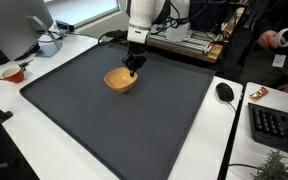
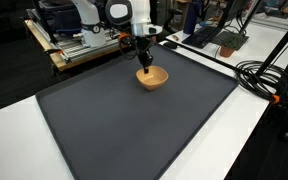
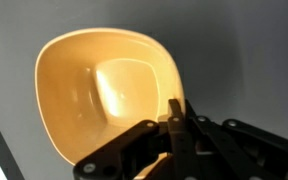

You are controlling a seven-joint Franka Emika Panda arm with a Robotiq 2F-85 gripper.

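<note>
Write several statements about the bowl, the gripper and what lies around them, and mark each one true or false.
1. The bowl has nothing in it. True: the wrist view shows a bare inside.
2. The bowl is blue. False: it is a light yellowish tan.
3. The gripper is closed on the bowl's rim. True: in the wrist view its fingers meet at the rim.
4. The bowl is on bare white tabletop. False: in both exterior views it is on the dark mat.
5. A computer mouse lies in the bowl. False: it lies on the white table beside the mat.
</note>
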